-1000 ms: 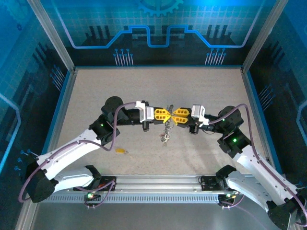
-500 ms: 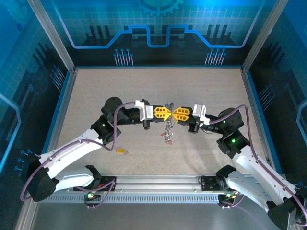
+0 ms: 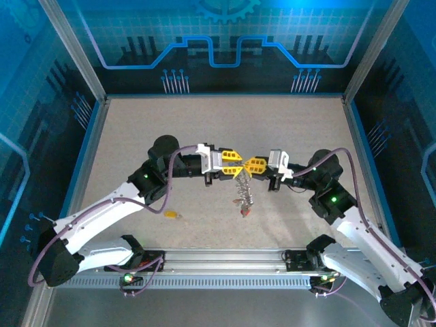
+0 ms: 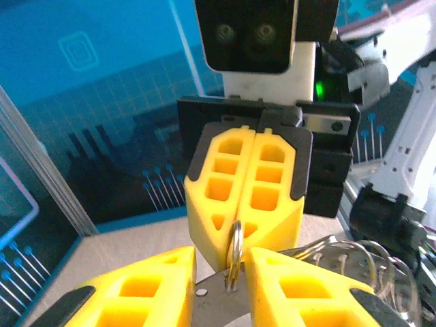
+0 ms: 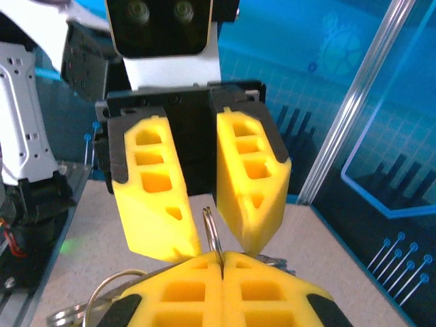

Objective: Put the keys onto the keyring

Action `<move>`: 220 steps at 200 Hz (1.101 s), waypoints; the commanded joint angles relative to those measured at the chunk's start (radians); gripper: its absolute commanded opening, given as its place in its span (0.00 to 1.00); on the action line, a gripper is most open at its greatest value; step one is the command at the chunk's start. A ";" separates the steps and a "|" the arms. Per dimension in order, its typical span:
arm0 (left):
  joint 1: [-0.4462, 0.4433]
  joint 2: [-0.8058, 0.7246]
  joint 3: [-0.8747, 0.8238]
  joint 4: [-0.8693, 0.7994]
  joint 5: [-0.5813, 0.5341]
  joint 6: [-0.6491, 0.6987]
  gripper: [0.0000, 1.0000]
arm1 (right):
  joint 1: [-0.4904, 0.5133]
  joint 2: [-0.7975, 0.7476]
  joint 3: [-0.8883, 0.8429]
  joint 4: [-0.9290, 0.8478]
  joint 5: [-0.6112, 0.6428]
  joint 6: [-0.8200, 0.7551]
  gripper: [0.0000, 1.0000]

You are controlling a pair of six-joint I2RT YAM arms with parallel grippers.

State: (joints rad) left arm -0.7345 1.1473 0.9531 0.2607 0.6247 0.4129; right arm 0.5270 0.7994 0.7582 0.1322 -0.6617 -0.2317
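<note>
**Key-threading task, partly complete.** Nearest, a little in from the near edge of the desk (image 3: 306, 129) and left of its middle, a yellow key (image 3: 172, 215) lies loose, close beside the left arm (image 3: 116, 204). Judged from this, at least one key remains to be picked up and threaded. Farther in, about the desk's middle, the keyring (image 3: 241, 185) hangs as a silvery bunch. A red key (image 3: 245, 213) dangles at its lowest point, apparently already on it. Whether a blue key sits among the loops cannot be told. Above the bunch the arms meet tip to tip. The right fingers (image 4: 269, 184) are pressed together, pinching the keyring's thin top loop. The left fingers (image 5: 153, 204) stand slightly parted on either side of that loop, not clamping it. Beyond stands the blue back wall (image 3: 218, 41). Nothing visibly blocks the loose key.
</note>
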 commanded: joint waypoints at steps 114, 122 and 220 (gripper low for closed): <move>-0.020 0.021 0.191 -0.515 -0.142 0.214 0.20 | 0.029 0.165 0.356 -0.687 0.130 -0.399 0.00; -0.020 0.022 0.197 -0.529 -0.159 0.217 0.18 | 0.030 0.170 0.364 -0.702 0.129 -0.408 0.00; -0.029 0.069 0.233 -0.558 -0.188 0.211 0.14 | 0.058 0.231 0.424 -0.752 0.178 -0.403 0.00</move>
State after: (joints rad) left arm -0.7483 1.2072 1.1553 -0.2909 0.4362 0.6125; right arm 0.5636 1.0237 1.1313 -0.6235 -0.4850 -0.6327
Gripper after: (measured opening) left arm 0.133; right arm 0.047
